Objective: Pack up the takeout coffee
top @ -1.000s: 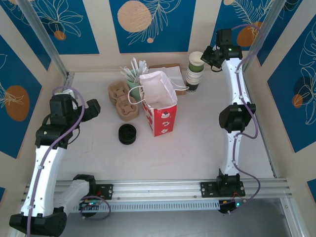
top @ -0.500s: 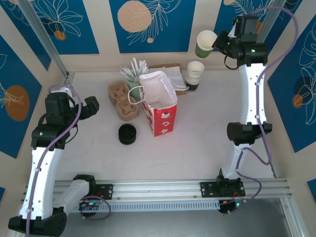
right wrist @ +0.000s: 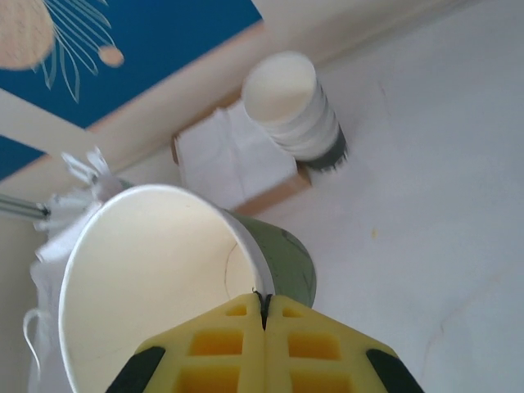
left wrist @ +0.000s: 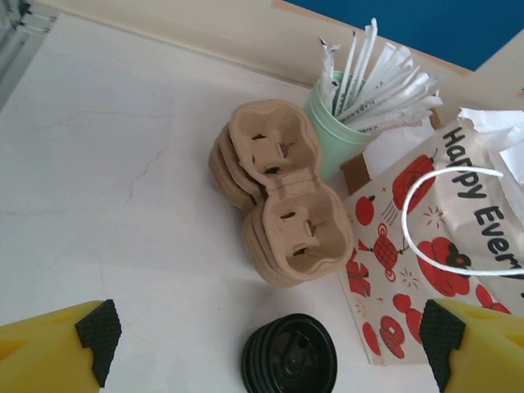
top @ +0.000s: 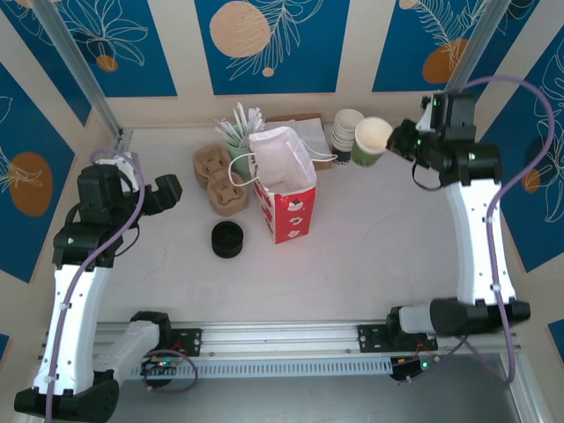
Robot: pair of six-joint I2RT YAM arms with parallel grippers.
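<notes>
The right gripper (right wrist: 264,315) is clenched on the rim of a lidless green cup (right wrist: 164,278). It holds the cup tilted above the surface (top: 370,229), just beside the cup stack (top: 345,130) and right of the bag (top: 284,189). The left gripper (left wrist: 266,336) is released, near the lids (left wrist: 288,356) and carriers (left wrist: 282,205).

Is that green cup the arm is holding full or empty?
Empty: the right wrist view looks into the green cup, bare white inside, no lid.
</notes>
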